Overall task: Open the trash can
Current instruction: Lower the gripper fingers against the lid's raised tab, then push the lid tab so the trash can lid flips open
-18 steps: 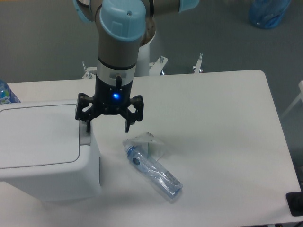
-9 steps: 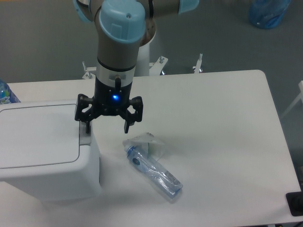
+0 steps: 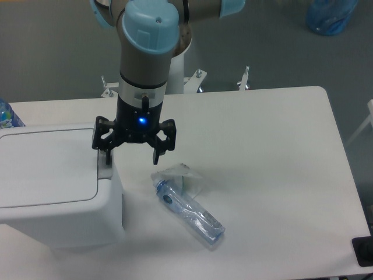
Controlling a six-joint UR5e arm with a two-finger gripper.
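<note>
The white boxy trash can (image 3: 58, 192) stands at the table's left front, its flat lid (image 3: 44, 166) down. A small grey push tab (image 3: 104, 169) sits at the lid's right edge. My gripper (image 3: 132, 157) hangs open over the can's right edge. Its left fingertip (image 3: 106, 157) is right at the grey tab; whether it touches I cannot tell. Its right fingertip (image 3: 156, 157) hangs over the table beside the can. The gripper holds nothing.
A clear plastic bottle with a blue label (image 3: 187, 211) lies on the white table (image 3: 262, 157) just right of the can, below the gripper. Another bottle (image 3: 7, 114) peeks in at the left edge. A blue bag (image 3: 330, 16) lies on the floor at the back right.
</note>
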